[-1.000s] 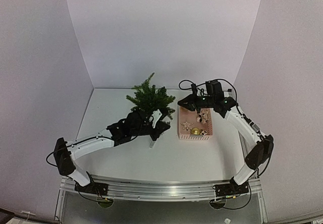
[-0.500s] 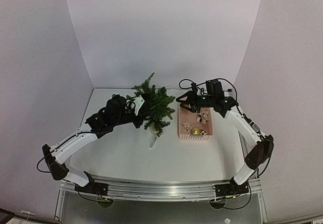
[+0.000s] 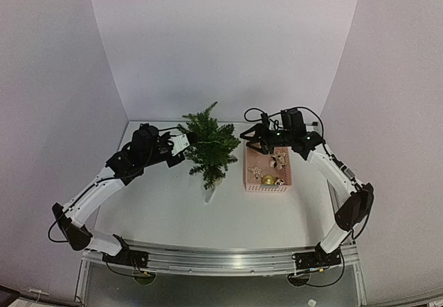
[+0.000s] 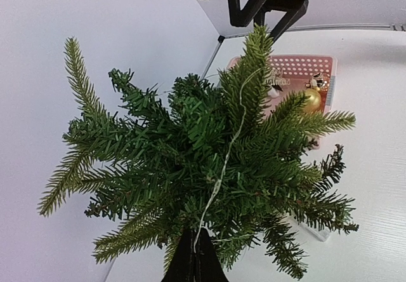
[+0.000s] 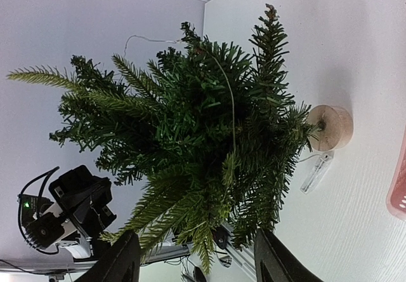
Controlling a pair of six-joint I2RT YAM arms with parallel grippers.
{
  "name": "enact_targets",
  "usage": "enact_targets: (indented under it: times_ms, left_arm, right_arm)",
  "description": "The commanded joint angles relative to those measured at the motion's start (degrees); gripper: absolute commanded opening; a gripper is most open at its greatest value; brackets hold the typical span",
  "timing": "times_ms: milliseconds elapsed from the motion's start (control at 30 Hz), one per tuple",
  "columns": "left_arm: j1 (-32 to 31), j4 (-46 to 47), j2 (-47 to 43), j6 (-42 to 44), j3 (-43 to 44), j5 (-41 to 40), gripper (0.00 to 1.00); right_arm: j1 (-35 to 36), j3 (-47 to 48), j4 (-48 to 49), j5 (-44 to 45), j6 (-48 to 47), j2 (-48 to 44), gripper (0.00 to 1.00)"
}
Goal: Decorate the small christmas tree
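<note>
Two grippers flanked the small christmas tree (image 3: 208, 144): the left gripper (image 4: 193, 260), just to its left, was pinched shut on a thin pale wire (image 4: 225, 161) that trailed up over the branches, and the right gripper (image 5: 198, 263), just to the right of the upper branches, had its jaws spread wide, facing the needles. The tree stood in its pale round pot (image 5: 330, 127) near the middle of the bench (image 3: 159, 196), with a small clear pack (image 5: 315, 173) lying just near of the pot. Right of the tree sat a pink basket (image 3: 268, 171) holding a gold ball (image 4: 311, 99) and other ornaments.
</note>
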Motion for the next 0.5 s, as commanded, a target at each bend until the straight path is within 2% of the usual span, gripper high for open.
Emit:
enact_targets:
  times_ms: [0,167,467]
  left_arm:
    - [1.8,1.6,0.64,3.29,-0.33,1.82,0.0]
    - [3.44,3.55,2.37,3.01,-2.21,3.6,0.0]
    - [3.45,9.65,0.33,13.34,-10.2,8.83,0.0]
  right_arm:
    - [0.02,2.4,1.16,-0.78,-1.01,0.2,0.59]
    - [0.0,1.71,1.1,-0.53,-1.09,-0.72,0.6]
    - [-0.02,0.02,1.1,-0.36,-1.18,-2.07,0.6]
